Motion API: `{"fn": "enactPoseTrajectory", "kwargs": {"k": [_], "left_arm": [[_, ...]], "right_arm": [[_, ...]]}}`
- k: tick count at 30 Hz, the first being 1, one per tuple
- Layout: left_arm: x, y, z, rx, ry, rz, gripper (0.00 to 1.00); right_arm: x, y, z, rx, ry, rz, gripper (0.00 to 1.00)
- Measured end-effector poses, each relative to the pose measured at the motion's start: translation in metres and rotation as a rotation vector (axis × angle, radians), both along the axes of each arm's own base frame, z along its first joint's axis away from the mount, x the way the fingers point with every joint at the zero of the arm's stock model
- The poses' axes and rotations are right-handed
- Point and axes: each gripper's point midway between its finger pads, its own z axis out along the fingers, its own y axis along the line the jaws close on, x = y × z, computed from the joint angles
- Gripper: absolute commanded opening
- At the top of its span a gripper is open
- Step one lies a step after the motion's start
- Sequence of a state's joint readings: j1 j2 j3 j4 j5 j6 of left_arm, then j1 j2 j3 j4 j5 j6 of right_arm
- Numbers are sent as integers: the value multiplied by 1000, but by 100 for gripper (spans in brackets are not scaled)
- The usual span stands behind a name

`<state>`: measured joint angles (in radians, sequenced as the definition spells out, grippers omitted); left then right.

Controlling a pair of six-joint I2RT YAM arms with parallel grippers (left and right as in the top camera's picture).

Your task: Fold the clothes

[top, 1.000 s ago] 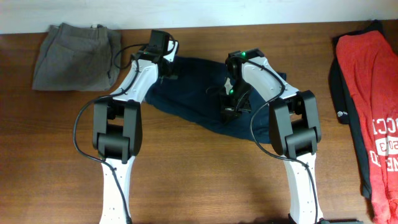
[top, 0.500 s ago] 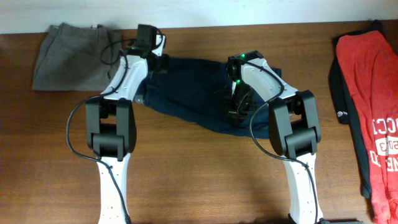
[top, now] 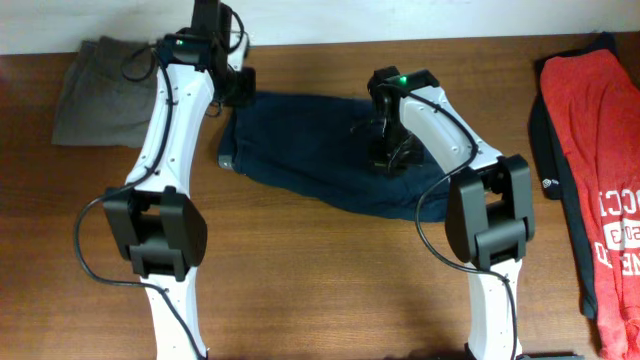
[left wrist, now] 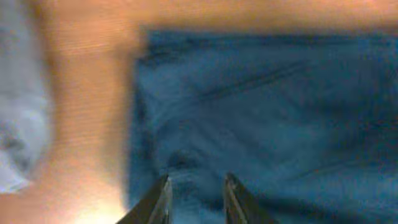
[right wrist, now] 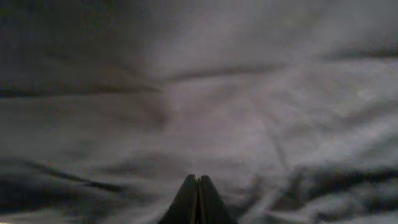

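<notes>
The clothes, a pair of dark navy shorts (top: 310,150), lie spread across the middle of the wooden table and fill most of the left wrist view (left wrist: 267,112). My left gripper (top: 240,95) hovers at their far left corner. Its jaws (left wrist: 197,190) stand apart, with blurred cloth behind the gap and nothing clamped. My right gripper (top: 388,155) sits low over the right half of the shorts. In the right wrist view its fingertips (right wrist: 198,186) are pressed together, with wrinkled cloth (right wrist: 205,99) just beyond them.
Folded grey-olive shorts (top: 120,85) lie at the far left, close to my left arm, and show as a pale blur (left wrist: 18,124). A red T-shirt (top: 595,150) lies on a dark garment (top: 545,160) at the right edge. A white wall edge borders the table's far side.
My left arm swung left and toward the far edge, and its jaws widened. The shorts' left edge now lies further left and flatter. My right gripper shifted slightly toward the far side.
</notes>
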<state>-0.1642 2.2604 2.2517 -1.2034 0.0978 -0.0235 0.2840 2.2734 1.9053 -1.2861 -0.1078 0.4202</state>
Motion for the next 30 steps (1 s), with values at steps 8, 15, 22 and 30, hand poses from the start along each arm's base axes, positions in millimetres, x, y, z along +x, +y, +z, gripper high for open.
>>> {"fn": "enactPoseTrajectory", "kwargs": {"k": [8, 15, 22, 30], "left_arm": [[-53, -54, -69, -78, 217, -102, 18], [-86, -58, -113, -73, 338, -86, 9], [-92, -40, -129, -46, 368, -49, 8], [-90, -13, -139, -42, 380, 22, 8]], "right_arm": [[13, 36, 5, 212, -47, 61, 5], [16, 44, 8, 257, -62, 76, 4], [21, 39, 3, 245, -82, 70, 4], [42, 4, -6, 219, -136, 0, 4]]}}
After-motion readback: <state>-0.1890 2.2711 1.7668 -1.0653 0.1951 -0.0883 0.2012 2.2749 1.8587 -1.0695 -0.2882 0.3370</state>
